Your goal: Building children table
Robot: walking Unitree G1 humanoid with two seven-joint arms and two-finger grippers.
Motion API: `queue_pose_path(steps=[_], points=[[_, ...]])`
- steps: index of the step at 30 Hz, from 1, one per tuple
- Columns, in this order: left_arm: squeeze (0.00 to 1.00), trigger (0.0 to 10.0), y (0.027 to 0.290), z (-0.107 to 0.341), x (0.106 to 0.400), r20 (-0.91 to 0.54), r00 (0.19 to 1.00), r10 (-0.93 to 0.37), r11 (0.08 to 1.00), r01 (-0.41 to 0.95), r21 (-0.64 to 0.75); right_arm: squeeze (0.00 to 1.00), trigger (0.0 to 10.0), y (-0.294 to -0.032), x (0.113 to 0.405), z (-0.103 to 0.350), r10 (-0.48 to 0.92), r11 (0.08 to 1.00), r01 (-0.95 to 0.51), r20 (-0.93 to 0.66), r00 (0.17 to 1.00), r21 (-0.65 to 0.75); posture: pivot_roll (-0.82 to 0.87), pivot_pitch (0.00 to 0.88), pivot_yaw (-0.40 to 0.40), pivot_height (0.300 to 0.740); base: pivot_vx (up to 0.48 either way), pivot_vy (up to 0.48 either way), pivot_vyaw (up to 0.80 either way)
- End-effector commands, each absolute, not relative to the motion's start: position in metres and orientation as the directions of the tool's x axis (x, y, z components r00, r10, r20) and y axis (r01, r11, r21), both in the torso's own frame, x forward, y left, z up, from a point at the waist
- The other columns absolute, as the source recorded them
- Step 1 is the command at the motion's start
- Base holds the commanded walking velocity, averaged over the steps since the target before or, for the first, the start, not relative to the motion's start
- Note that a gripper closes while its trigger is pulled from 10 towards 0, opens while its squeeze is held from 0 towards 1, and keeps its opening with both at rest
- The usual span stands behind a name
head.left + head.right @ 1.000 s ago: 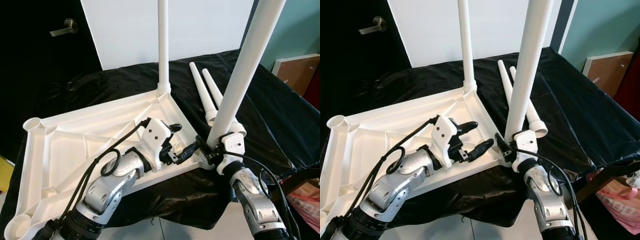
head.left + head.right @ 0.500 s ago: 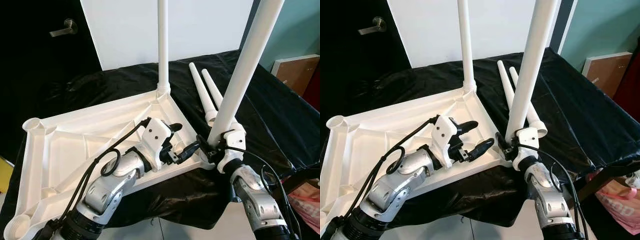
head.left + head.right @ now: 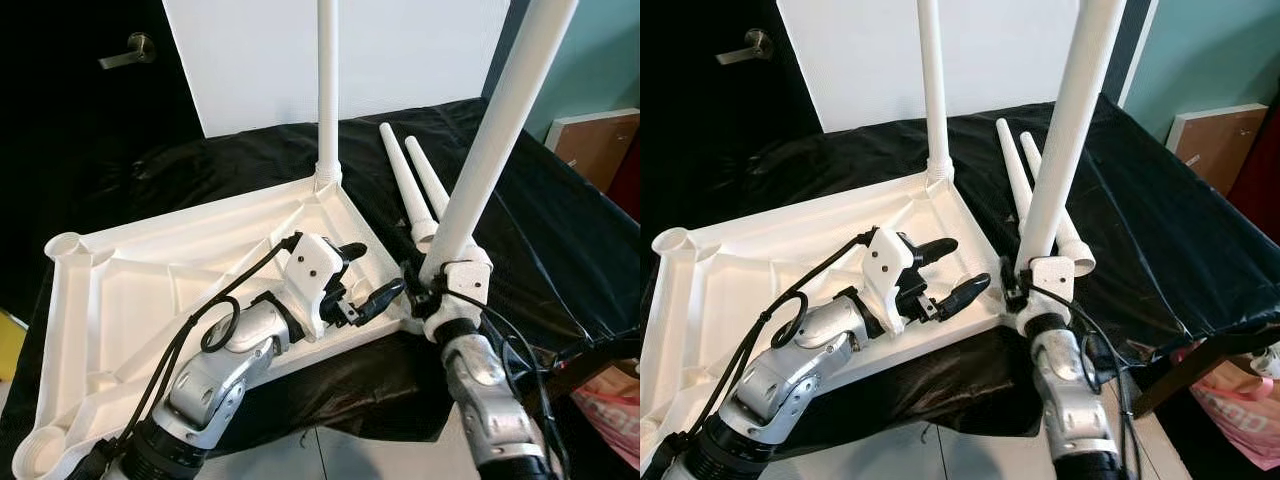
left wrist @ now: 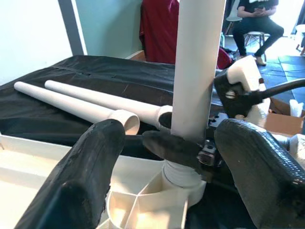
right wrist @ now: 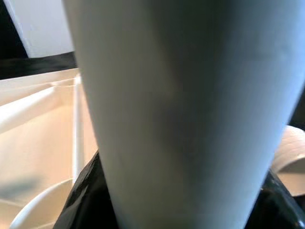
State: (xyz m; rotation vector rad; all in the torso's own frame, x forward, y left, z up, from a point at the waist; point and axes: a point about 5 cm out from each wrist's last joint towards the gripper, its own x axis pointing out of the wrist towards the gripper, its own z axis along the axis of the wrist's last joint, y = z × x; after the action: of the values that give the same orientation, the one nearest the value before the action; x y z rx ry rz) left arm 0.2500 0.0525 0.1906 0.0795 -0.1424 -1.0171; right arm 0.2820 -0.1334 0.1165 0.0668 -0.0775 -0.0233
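- Left eye view: white plastic tabletop point(image 3: 150, 290) upside down on the bench point(image 3: 560, 230), ribbed underside facing up, round leg sockets at its corners.
- Bench draped in a black cloth point(image 3: 240, 170); near edge of the tabletop with the cloth showing beyond it.
- Fitted leg point(image 3: 326, 90), a plain white tube, upright in the far corner socket.
- Held leg point(image 3: 490, 140), a thicker white tapered tube, leaning slightly with its foot in the near right corner socket point(image 4: 183, 179).
- Right gripper point(image 3: 432, 290) clamped on the held leg just above that socket; in the right wrist view, black fingers point(image 5: 88, 195) pressed against both sides of the tube.
- Left gripper point(image 3: 365, 278) over the tabletop's underside just beside the same corner, fingers spread apart, touching neither leg.
- In the left wrist view, left gripper's two black fingers point(image 4: 90, 176) flanking the held leg with clear gaps on either side.
- Two loose legs point(image 3: 410, 185) lying side by side on the cloth, just beyond the held leg, wide open ends toward the robot.
- Behind the bench: white panel point(image 3: 260, 60), dark door with a lever handle point(image 3: 128, 54).
- Seated person point(image 4: 255, 21) far back in the left wrist view.
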Motion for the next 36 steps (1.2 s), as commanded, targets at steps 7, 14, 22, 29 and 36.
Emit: queue_pose_path(steps=[7, 14, 22, 29, 36], points=[[0.0, 10.0, 0.051, 0.194, 0.25, 0.082, 0.489, -0.868, 0.496, 0.856, 0.147, 0.0, 10.0, -0.135, 0.28, 0.099, -0.116, 0.981, 0.118, -0.021, 0.993, 0.156, -0.14, 0.044, 0.027, 0.74, 0.0, 0.0, 0.0], [0.0, 10.0, 0.051, 0.195, 0.251, 0.084, 0.49, -0.868, 0.497, 0.855, 0.149, 1.0, 10.0, -0.133, 0.28, 0.108, -0.083, 0.985, 0.074, 0.053, 0.995, 0.157, -0.14, 0.042, 0.024, 0.74, 0.0, 0.0, 0.0], [0.0, 10.0, 0.048, 0.195, 0.253, 0.093, 0.49, -0.867, 0.499, 0.854, 0.149, 0.0, 10.0, -0.145, 0.285, 0.13, 0.102, 0.99, -0.118, 0.182, 0.978, 0.079, -0.16, 0.032, 0.018, 0.74, 0.0, 0.0, 0.0], [0.0, 10.0, 0.045, 0.195, 0.253, 0.097, 0.481, -0.871, 0.491, 0.858, 0.153, 0.0, 10.0, -0.163, 0.29, 0.137, 0.358, 0.933, -0.358, 0.154, 0.921, -0.024, -0.17, 0.028, 0.02, 0.74, 0.0, 0.0, 0.0], [0.0, 10.0, 0.043, 0.196, 0.255, 0.103, 0.48, -0.871, 0.491, 0.858, 0.152, 0.0, 10.0, -0.179, 0.297, 0.135, 0.505, 0.861, -0.498, 0.059, 0.861, -0.105, -0.17, 0.023, 0.018, 0.74, 0.0, 0.0, 0.0]])
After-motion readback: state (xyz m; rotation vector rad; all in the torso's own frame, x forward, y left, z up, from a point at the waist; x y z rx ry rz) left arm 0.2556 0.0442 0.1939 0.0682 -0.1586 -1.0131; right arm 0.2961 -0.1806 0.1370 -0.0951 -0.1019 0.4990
